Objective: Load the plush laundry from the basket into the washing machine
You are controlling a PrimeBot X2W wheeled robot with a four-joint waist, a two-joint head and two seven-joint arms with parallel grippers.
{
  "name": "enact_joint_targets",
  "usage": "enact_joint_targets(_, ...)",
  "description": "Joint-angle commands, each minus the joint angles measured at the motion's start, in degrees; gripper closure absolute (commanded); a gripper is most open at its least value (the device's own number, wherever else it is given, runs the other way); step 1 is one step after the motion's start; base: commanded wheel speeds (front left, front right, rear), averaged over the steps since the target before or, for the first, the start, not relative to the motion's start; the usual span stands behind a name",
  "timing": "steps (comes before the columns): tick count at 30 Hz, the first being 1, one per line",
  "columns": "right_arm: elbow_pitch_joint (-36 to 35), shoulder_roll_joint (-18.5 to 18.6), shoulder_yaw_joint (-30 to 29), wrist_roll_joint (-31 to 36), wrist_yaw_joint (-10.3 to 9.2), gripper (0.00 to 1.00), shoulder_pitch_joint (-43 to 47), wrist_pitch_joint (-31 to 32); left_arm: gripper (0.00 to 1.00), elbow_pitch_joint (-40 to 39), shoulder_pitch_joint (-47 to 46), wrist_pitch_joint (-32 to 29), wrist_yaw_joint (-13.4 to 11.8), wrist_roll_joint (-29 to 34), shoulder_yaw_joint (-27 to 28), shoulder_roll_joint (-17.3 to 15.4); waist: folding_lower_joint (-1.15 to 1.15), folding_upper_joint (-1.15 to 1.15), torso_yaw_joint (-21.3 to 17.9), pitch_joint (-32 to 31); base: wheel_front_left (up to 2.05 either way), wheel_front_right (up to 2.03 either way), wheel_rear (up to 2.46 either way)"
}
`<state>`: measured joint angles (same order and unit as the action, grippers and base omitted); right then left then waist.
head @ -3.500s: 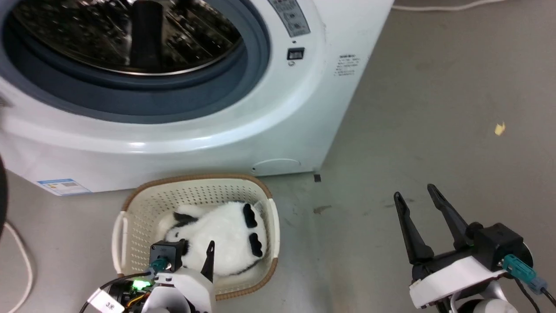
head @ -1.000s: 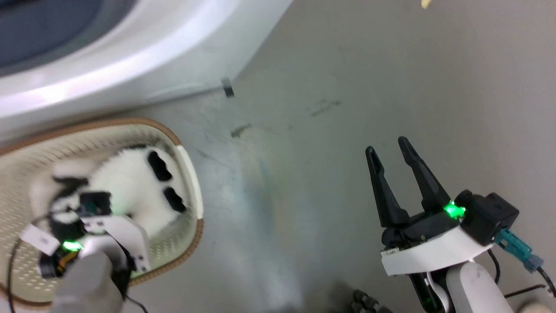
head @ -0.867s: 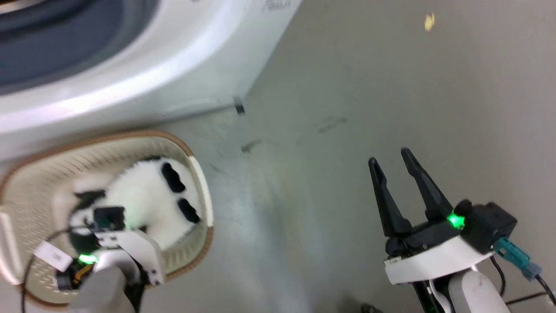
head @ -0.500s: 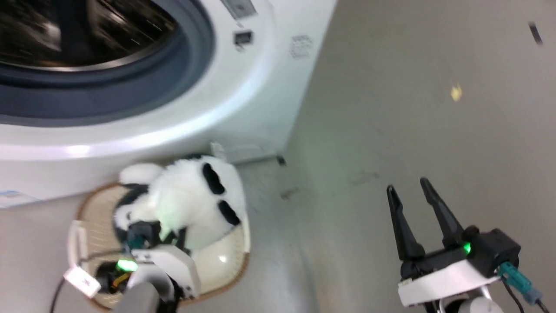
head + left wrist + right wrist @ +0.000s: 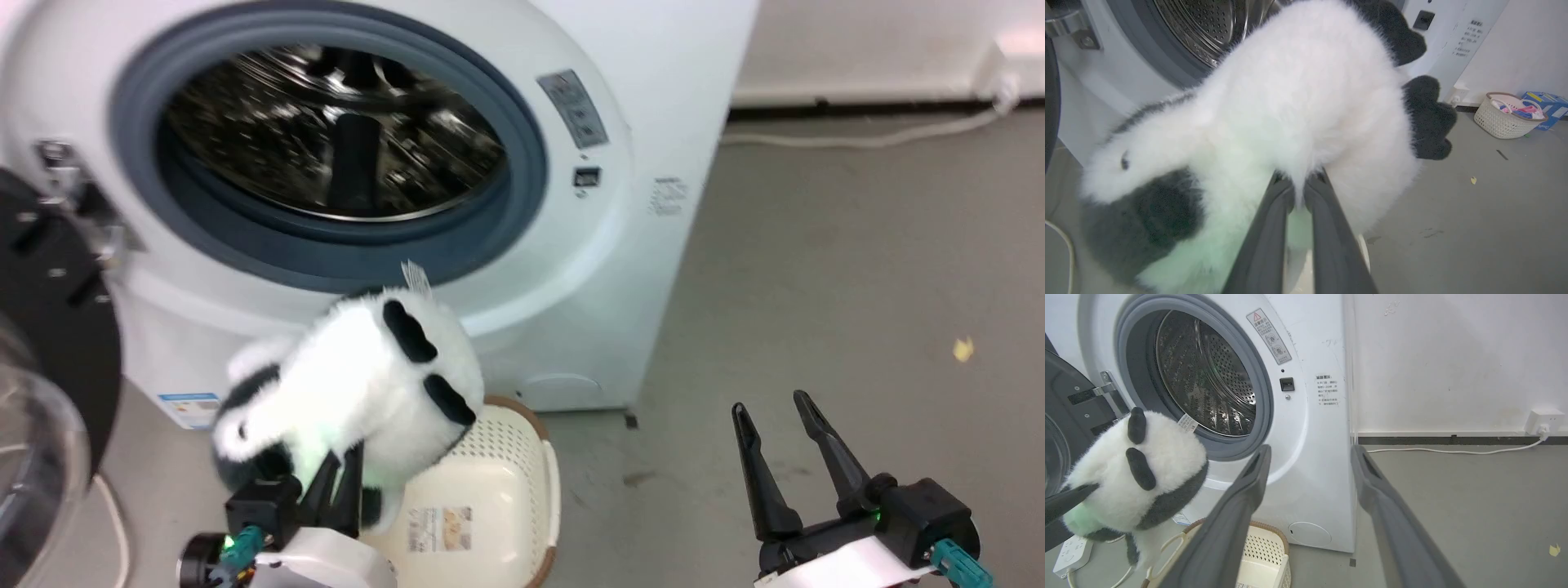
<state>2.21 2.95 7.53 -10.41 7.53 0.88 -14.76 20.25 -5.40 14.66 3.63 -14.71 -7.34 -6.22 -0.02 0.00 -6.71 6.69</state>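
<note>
Grey floor point(image 5: 833, 269) by the washing machine point(image 5: 588, 278): plush laundry point(image 5: 351, 384), now lifted out of the basket point(image 5: 549, 482), hangs below the port point(image 5: 326, 147) pinched by the left gripper point(image 5: 1300, 185); right gripper point(image 5: 770, 403) spread, empty; loading next.

You see the left gripper point(image 5: 1299, 185) pinched tight on the plush's point(image 5: 1298, 94) white fur, just before the washer's point(image 5: 1106, 77) drum point(image 5: 1208, 24); a second basket point(image 5: 1502, 120) sits far right.

The left pincer point(image 5: 343, 469), two long dark fingers on a white wrist, points up, clamped into a fluffy black-and-white plush toy point(image 5: 351, 367); the right pincer point(image 5: 770, 403) gapes wide, fingers upward.
</note>
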Motion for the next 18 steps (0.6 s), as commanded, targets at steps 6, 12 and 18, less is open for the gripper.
enact_joint_targets(6, -0.4, -0.1, 0.4, 0.5, -0.04, 0.00, 1.0, -0.2, 1.00, -10.5, 1.7, 0.3, 0.7, 3.1, 3.1, 0.7, 0.02, 0.00, 2.0, -1.9, 0.00, 0.00, 0.00)
enact_joint_targets(12, -1.3, -0.1, 1.3, 0.2, -0.04, 0.00, -1.1, -0.2, 1.00, -16.1, -2.7, 0.3, 1.6, 5.3, 4.6, -1.2, 0.02, 0.00, -0.8, 3.3, 0.00, 0.00, 0.00)
enact_joint_targets(18, -1.8, -0.1, 2.1, -0.6, -0.04, 0.00, -4.0, -0.2, 1.00, -16.3, -12.4, -3.0, 2.3, 5.6, 4.9, -5.0, 0.02, 0.00, -4.3, 10.8, 0.00, 0.00, 0.00)
